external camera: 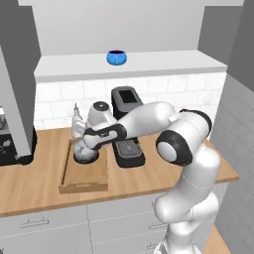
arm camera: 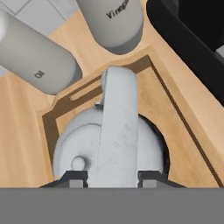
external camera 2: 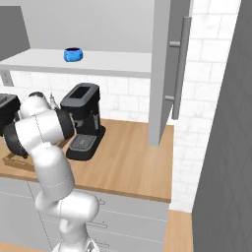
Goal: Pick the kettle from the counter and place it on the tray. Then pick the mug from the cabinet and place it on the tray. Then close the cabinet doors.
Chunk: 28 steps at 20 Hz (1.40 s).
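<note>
Kettle (arm camera: 109,148) sits inside tray (arm camera: 183,127) on the table (external camera: 149,173), far end near the bottles (arm camera: 39,57). Fingers (arm camera: 75,178) straddle its handle, partly parted; grip apparently easing for release. Mug (external camera: 117,57) waits on cabinet shelf (external camera: 163,62).

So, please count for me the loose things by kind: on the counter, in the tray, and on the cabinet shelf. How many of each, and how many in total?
Kettle, in the tray: 1
Tray: 1
Bottles, behind the tray: 2
Coffee machine: 1
Blue mug, on the shelf: 1
Total: 6
</note>
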### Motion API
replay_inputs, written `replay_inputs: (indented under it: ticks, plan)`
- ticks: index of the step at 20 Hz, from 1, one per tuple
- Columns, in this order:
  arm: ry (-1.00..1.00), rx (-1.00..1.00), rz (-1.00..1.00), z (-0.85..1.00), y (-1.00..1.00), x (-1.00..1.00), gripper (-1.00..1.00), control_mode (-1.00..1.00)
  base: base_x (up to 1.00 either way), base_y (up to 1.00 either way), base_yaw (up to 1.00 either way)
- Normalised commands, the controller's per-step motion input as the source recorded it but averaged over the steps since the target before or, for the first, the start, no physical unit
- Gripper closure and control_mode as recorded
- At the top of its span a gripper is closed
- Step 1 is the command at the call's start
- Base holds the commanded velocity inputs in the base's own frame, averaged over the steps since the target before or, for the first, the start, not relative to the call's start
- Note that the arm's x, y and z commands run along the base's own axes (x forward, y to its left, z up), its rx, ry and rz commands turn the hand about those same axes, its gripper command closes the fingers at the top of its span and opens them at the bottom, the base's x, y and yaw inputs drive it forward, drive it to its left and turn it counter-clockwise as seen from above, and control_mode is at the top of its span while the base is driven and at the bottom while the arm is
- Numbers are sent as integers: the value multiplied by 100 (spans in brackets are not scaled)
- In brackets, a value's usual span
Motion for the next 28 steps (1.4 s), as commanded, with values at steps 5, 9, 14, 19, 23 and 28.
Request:
replay_inputs:
  ticks: [5,9,14,19,23,28]
  plan:
    - [0,3,0,22,0,-9,-100,-100,0,0,0]
    - [-2,4,2,40,0,-22,-100,-100,0,0,0]
    - [-7,4,6,45,0,-54,-100,-100,0,0,0]
    - [-20,-1,23,35,-3,-78,-100,-100,0,0,0]
    - [-25,-8,32,33,-13,-77,-100,-100,0,0,0]
    - [-14,-16,23,42,-25,-48,-100,-100,0,0,0]
